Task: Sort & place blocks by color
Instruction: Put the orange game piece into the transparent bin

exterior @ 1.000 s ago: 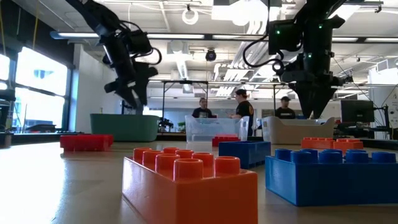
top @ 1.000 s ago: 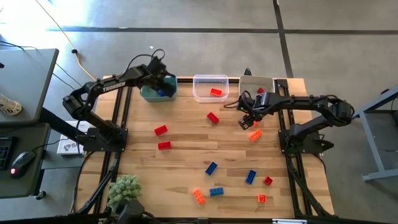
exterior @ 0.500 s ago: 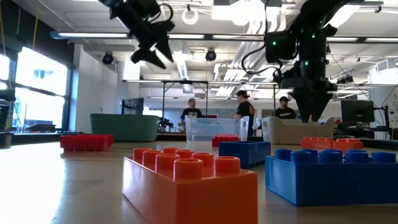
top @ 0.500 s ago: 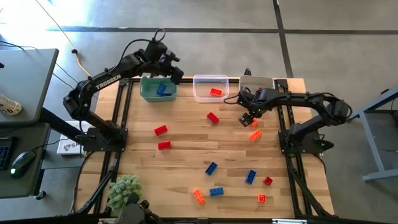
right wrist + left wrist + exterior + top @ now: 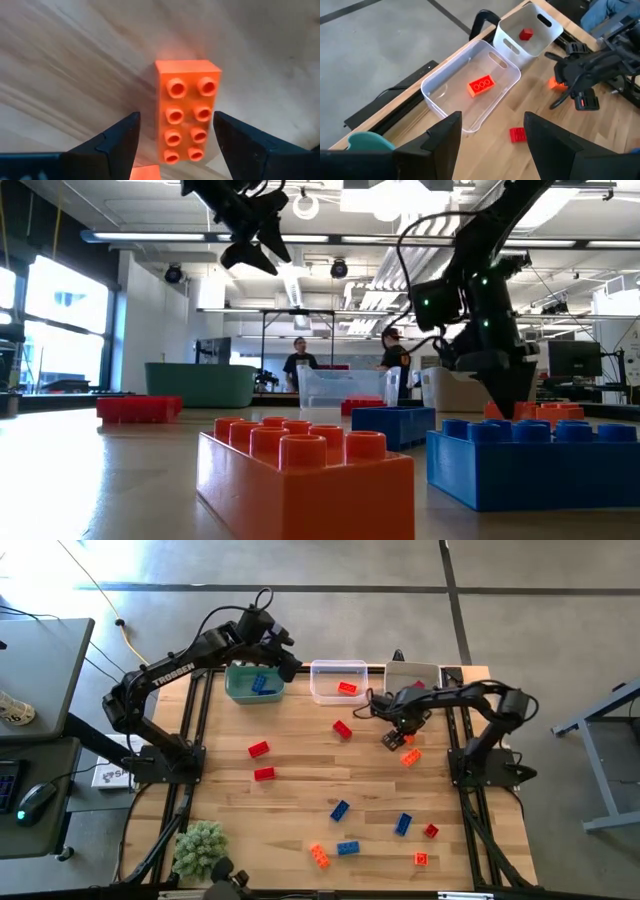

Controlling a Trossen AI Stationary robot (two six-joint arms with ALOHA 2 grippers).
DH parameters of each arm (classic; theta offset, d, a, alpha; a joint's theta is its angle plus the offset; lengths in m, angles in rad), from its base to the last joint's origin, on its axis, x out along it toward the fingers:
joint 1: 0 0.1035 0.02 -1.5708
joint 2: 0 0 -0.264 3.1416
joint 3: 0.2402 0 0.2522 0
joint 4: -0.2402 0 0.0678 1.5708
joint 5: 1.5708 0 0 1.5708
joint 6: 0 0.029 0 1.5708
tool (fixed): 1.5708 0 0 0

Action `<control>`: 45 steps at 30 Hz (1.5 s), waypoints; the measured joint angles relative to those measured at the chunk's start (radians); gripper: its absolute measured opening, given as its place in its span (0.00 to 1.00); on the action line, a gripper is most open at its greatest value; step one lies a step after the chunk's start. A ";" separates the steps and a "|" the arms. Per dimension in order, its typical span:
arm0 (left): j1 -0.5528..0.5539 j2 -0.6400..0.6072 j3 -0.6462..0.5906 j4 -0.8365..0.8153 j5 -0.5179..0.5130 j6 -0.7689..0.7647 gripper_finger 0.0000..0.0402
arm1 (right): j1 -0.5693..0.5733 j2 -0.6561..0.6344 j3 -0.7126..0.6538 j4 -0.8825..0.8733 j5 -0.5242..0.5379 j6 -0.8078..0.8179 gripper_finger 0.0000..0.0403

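1. The right gripper (image 5: 392,739) points straight down, right of centre in the high view, jaws spread wide and empty, straddling an orange block (image 5: 188,118) lying flat on the table (image 5: 300,790).
2. The left gripper (image 5: 288,665) hangs high, jaws parted, empty, beside the teal bin (image 5: 240,690), upper left.

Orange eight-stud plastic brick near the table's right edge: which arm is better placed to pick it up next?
The right. The right gripper is open directly above the orange eight-stud plastic brick, fingers either side. The left gripper hangs open by the teal bin, far across the table.
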 joint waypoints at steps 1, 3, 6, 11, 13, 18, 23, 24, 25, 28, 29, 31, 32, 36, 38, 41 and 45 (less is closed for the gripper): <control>0.000 0.000 0.000 -0.002 -0.001 0.000 0.51 | 0.000 0.012 0.004 0.001 -0.009 -0.010 0.60; 0.000 0.000 0.000 -0.013 -0.002 0.000 0.51 | -0.001 0.035 0.005 -0.003 -0.022 -0.019 0.59; 0.000 0.000 0.000 -0.035 -0.002 0.000 0.50 | -0.001 0.048 0.005 -0.002 -0.035 -0.019 0.52; 0.000 0.000 0.000 -0.088 -0.021 0.021 0.51 | -0.004 0.039 0.003 0.003 -0.053 -0.019 0.29; 0.000 0.000 0.000 -0.111 -0.040 0.026 0.51 | -0.006 0.031 0.002 0.002 -0.054 -0.019 0.27; 0.000 0.000 0.000 -0.162 -0.085 0.026 0.51 | -0.006 -0.007 0.006 -0.007 -0.076 -0.031 0.27; -0.004 0.000 0.000 -0.209 -0.086 0.026 0.51 | -0.006 -0.086 0.048 0.004 -0.155 -0.036 0.27; -0.008 0.000 0.000 -0.219 -0.088 0.026 0.51 | -0.006 -0.102 0.056 0.012 -0.168 -0.037 0.27; -0.012 0.000 0.000 -0.228 -0.089 0.026 0.51 | -0.006 -0.119 0.070 0.026 -0.178 -0.037 0.27; -0.025 0.000 0.000 -0.252 -0.095 0.026 0.51 | -0.006 -0.165 0.113 0.096 -0.193 -0.037 0.27; -0.031 0.000 0.000 -0.261 -0.107 0.026 0.51 | -0.006 -0.173 0.126 0.117 -0.195 -0.037 0.27; -0.044 0.000 0.000 -0.272 -0.130 0.026 0.51 | -0.009 -0.186 0.160 0.176 -0.198 -0.047 0.27; -0.052 0.000 0.000 -0.276 -0.136 0.026 0.51 | -0.010 -0.191 0.179 0.215 -0.198 -0.055 0.27; -0.086 0.000 0.000 -0.280 -0.141 0.018 0.51 | -0.018 -0.191 0.241 0.357 -0.194 -0.079 0.27; -0.105 0.000 0.000 -0.284 -0.143 0.017 0.51 | -0.024 -0.191 0.260 0.456 -0.188 -0.083 0.27; -0.138 0.000 0.000 -0.297 -0.165 0.015 0.51 | -0.037 -0.191 0.274 0.550 -0.154 -0.113 0.27; -0.180 0.000 0.000 -0.327 -0.196 -0.009 0.51 | -0.058 -0.191 0.277 0.649 -0.071 -0.151 0.27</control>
